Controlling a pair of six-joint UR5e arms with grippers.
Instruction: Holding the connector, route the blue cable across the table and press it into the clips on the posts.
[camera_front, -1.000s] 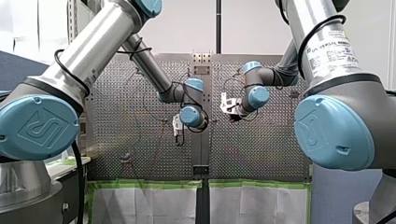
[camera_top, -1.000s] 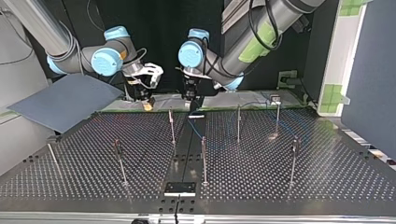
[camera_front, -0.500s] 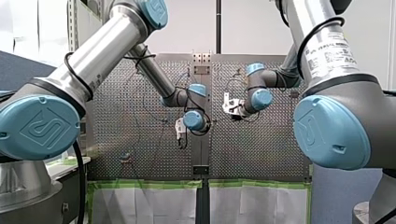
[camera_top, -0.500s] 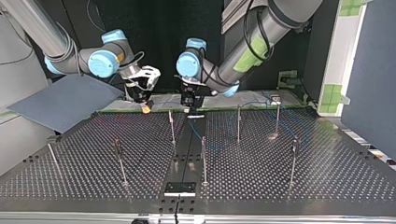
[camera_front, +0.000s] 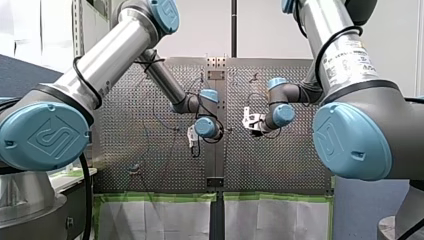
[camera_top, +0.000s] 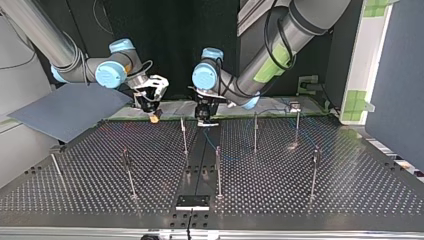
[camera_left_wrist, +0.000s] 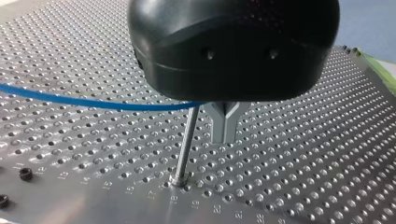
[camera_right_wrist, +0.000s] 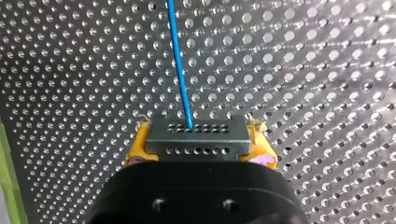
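- At the top view's left, my right gripper (camera_top: 154, 115) is held low over the perforated table (camera_top: 75, 195), close to its far edge.
- In the right wrist view, its yellow pads (camera_right_wrist: 138, 150) are seen clamped on the short ends of the grey connector (camera_right_wrist: 196, 138). The connector's long axis lies crossways to the gripper, and its rows of holes are turned toward the camera.
- The blue cable (camera_right_wrist: 180, 70) is seen leaving the connector's middle and running straight away from the gripper over bare plate. Green tape (camera_right_wrist: 5, 186) marks the table's edge off to one side.
- Nearer the top view's middle, my left gripper (camera_top: 205, 116) is held low near the same far edge, apart from the right one.
- In the left wrist view, its metal fingers (camera_left_wrist: 225, 127) are drawn together to one tip, and nothing is seen between them. An upright post (camera_left_wrist: 184, 144) stands just beside them.
- There the cable is stretched nearly level above the plate and is lost under the gripper's body at the post's top. Whether it sits in a clip cannot be told.
- At the top view's right, faint curves of cable are made out on the plate among the posts (camera_top: 255, 131). Toward the near edge the plate lies open, broken only by a few more upright posts and a black block at the middle of that edge.
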